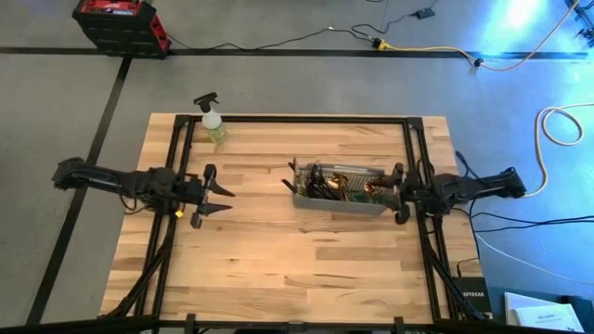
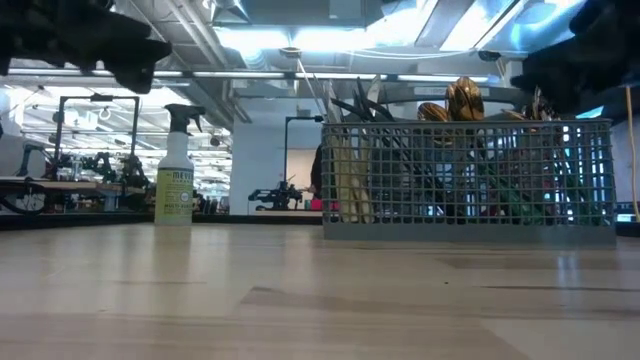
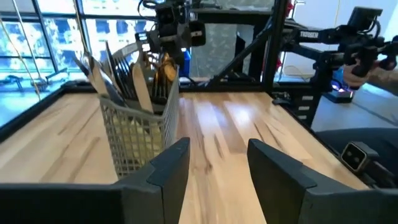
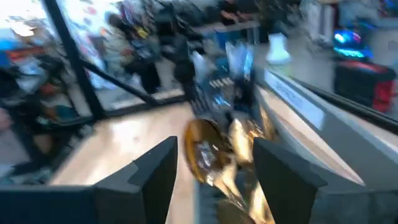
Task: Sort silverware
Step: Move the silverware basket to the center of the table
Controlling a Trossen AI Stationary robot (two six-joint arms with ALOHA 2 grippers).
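The silverware [image 1: 334,181] stands upright in a grey mesh caddy [image 1: 339,202] right of the table's middle: gold spoons [image 2: 460,100], dark pieces and pale handles [image 3: 124,68]. The caddy rests on its base on the wood. My left gripper [image 1: 221,197] hangs level and open at the table's left, pointing at the caddy [image 3: 134,143] from a distance, with nothing between its fingers [image 3: 217,149]. My right gripper [image 1: 392,193] is level and open, its fingers over the caddy's right end. The gold spoon bowls [image 4: 242,140] stand ahead of its fingertips [image 4: 214,149], apart from them.
A spray bottle [image 1: 213,121] with a black trigger stands at the table's far left corner [image 2: 175,180]. Black frame rails [image 1: 413,148] run along the table's edges. Bare wood [image 1: 278,250] lies between the left gripper and the caddy and along the near side.
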